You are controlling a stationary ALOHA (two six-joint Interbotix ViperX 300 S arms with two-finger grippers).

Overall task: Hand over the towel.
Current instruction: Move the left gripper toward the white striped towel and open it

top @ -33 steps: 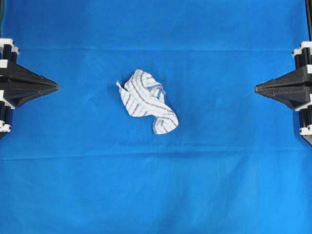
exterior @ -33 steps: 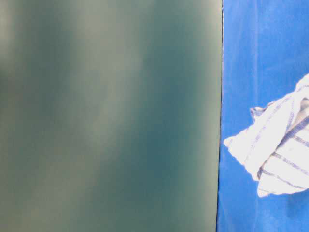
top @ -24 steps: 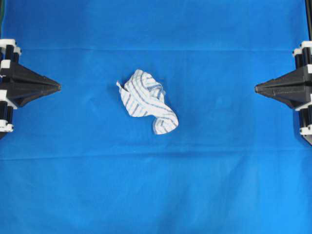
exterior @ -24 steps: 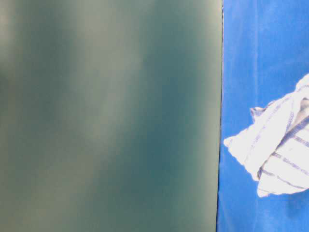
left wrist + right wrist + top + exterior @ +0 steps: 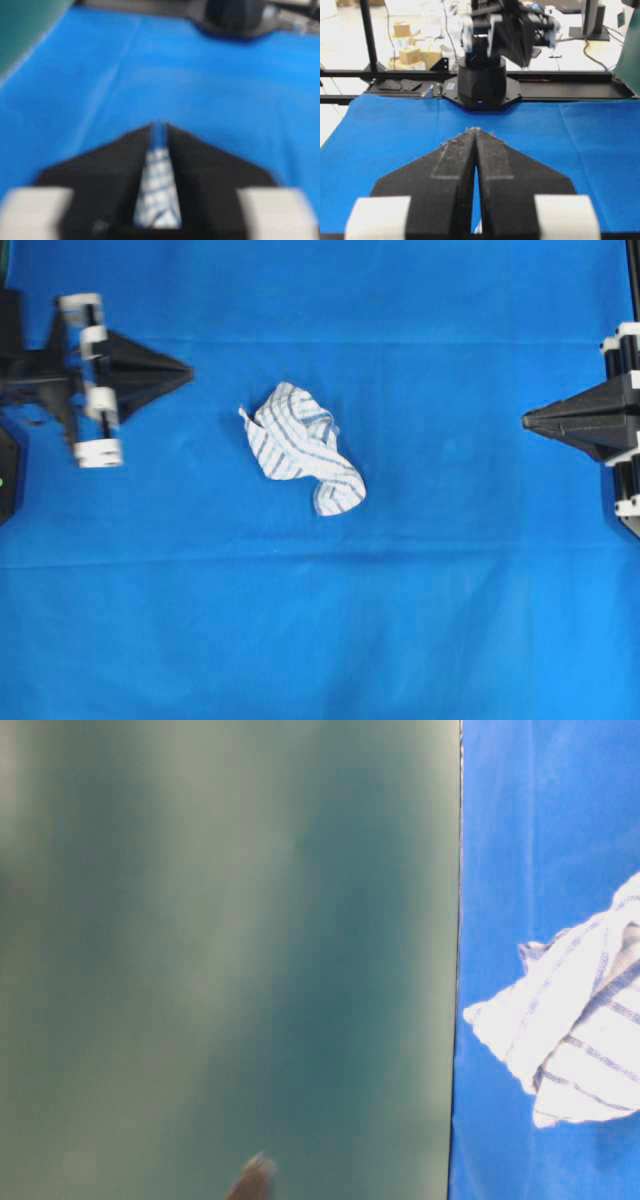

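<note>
Overhead view: the towel (image 5: 303, 447), crumpled and striped white, lay slightly left of frame centre on the blue sheet (image 5: 320, 620), touched by neither arm. The left gripper (image 5: 188, 371) pointed at it from the upper left, blurred, well apart from the cloth; the right gripper (image 5: 526, 421) sat at the right edge, tips met, nothing between either and the towel but bare sheet. Table-level view: a dull green panel (image 5: 220, 950) blocked the left two thirds of the frame; the towel (image 5: 570, 1040) showed at right on the sheet (image 5: 520, 840). Left wrist view: blurred jaws stood slightly apart, a narrow slit showing the towel (image 5: 156, 190) beyond, nothing clamped. Right wrist view: the right gripper (image 5: 475, 131) had its jaws together at the tips, empty; the opposite arm's black base (image 5: 481, 85) stood at the sheet's far edge.
</note>
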